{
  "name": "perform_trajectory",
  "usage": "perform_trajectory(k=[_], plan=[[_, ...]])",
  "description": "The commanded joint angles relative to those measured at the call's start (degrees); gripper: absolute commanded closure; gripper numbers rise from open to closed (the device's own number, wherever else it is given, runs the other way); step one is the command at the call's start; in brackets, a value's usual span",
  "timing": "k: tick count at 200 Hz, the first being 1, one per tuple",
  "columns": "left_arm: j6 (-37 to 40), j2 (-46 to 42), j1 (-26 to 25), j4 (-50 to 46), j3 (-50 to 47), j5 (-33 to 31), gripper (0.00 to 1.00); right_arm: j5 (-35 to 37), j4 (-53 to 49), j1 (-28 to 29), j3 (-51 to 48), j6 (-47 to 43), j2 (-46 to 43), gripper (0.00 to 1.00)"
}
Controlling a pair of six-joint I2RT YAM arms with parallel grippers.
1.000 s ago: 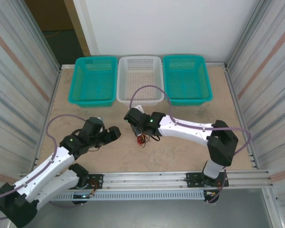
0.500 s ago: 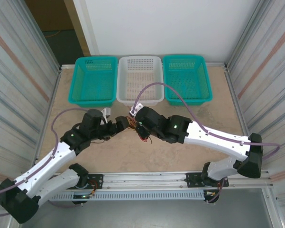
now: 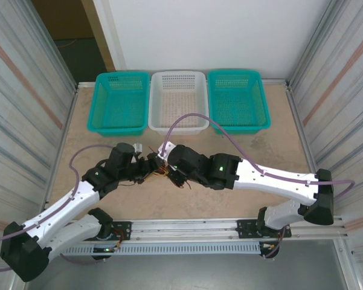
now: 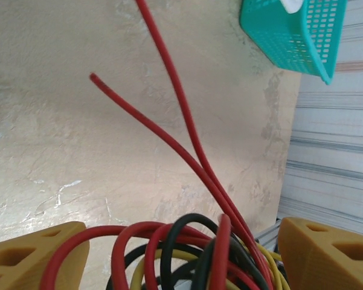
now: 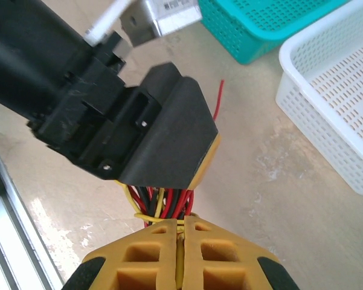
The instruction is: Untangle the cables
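The cables are found as one tangled bundle of red, black and yellow strands. The bundle is raised above the tabletop, left of its centre and toward the near edge, between the two end effectors. In the left wrist view the cables are seen looped together, with two red strands rising free of the bundle. One of these ends in a cut tip over the bare tabletop. In the right wrist view the cables are seen running from the pinched pads up under the opposite tool.

The right end effector is recorded as clamped on the cables. At the right end effector the yellow fingers are pressed together, with strands caught at their seam.

The left end effector is recorded as open. Its yellow fingers stand well apart, the bundle lies between them, and a red loop is laid against one finger. From the right wrist the left end effector is observed just above the bundle, its black body touching the strands.

Three baskets are set in a row along the far edge, well apart from the bundle: a left teal basket, a white basket and a right teal basket. A lavender arm hose is arched in front of the white basket.
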Motion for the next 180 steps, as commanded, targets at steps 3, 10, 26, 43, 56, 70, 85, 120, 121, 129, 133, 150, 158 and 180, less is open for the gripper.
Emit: perform_trajectory(k=[3, 10, 26, 43, 56, 70, 85, 120, 121, 129, 133, 150, 158, 180], plan=[[-2.5, 0.2, -0.2, 2.9, -1.5, 1.1, 0.23, -0.6, 2.9, 0.8, 1.9, -0.9, 0.7, 1.00], [-3.0, 0.2, -0.3, 3.5, -1.8, 1.4, 0.25, -0.7, 3.0, 0.8, 2.0, -0.8, 1.0, 1.00], [-3.2, 0.6, -0.3, 4.1, -2.1, 1.6, 0.32, -0.9, 3.3, 0.9, 2.1, -0.7, 1.5, 1.00], [-3.0, 0.8, -0.2, 4.0, -2.0, 1.7, 0.45, -0.9, 3.7, 0.9, 2.1, -0.5, 1.6, 1.00], [-3.0, 0.7, -0.2, 4.1, -2.2, 1.4, 0.54, -0.8, 3.8, 0.9, 2.0, -0.4, 1.5, 1.00], [-3.0, 0.4, -0.1, 4.3, -2.3, 1.3, 0.65, -0.4, 3.9, 0.9, 1.7, -0.2, 1.1, 1.00], [-3.0, -0.1, -0.1, 4.6, -2.4, 1.1, 0.76, 0.5, 3.9, 0.9, 1.6, 0.0, 0.7, 1.00], [-1.4, -0.6, 0.9, 5.7, -1.7, 2.4, 1.00, -0.6, 3.7, -1.6, 0.6, 2.6, -1.8, 1.00], [-1.2, -0.6, 1.0, 5.8, -1.7, 2.5, 1.00, -0.6, 3.7, -1.8, 0.6, 2.7, -1.9, 1.00], [-0.4, -0.8, 0.9, 6.5, -1.5, 3.1, 1.00, -1.3, 3.5, -2.9, 0.4, 3.8, -2.7, 1.00], [0.0, -0.8, 1.0, 6.8, -1.3, 3.2, 1.00, -1.7, 3.3, -3.5, 0.3, 4.3, -3.0, 1.00], [1.8, -0.7, 1.0, 9.3, -0.7, 5.6, 1.00, -5.3, 2.0, -7.9, 0.0, 7.6, -3.9, 0.99], [2.8, -0.6, 0.9, 10.5, -0.3, 6.8, 1.00, -8.2, 1.3, -10.8, -0.4, 9.3, -4.1, 0.99], [6.4, -0.1, 0.7, 14.0, 1.4, 11.7, 1.00, -15.9, 0.8, -18.1, -2.1, 12.6, -4.9, 1.00]])
